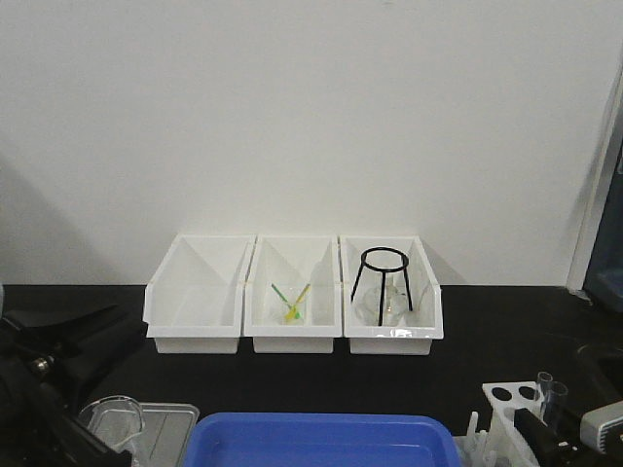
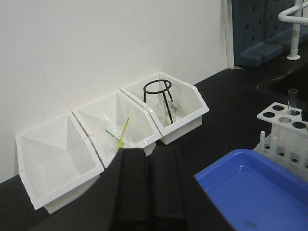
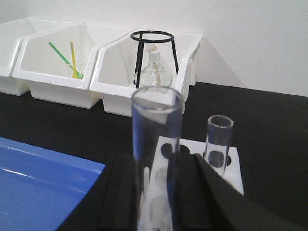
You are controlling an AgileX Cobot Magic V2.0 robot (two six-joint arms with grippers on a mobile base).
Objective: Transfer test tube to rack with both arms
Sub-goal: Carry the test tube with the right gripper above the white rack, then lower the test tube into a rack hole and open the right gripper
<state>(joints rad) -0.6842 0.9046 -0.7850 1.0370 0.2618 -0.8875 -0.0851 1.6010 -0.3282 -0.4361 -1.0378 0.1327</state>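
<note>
The right end effector [image 3: 156, 168] grips the test tube [image 3: 156, 120] upright in its jaws, likely so the lower end can drop straight into the rack [image 3: 232, 166] just ahead and below it; the left end effector [image 2: 150, 159], narrow and empty, sits apart from both

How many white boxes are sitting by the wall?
3, side by side: the left bin, the middle bin with coloured sticks, the right bin with a black stand. None seems hidden.
</note>
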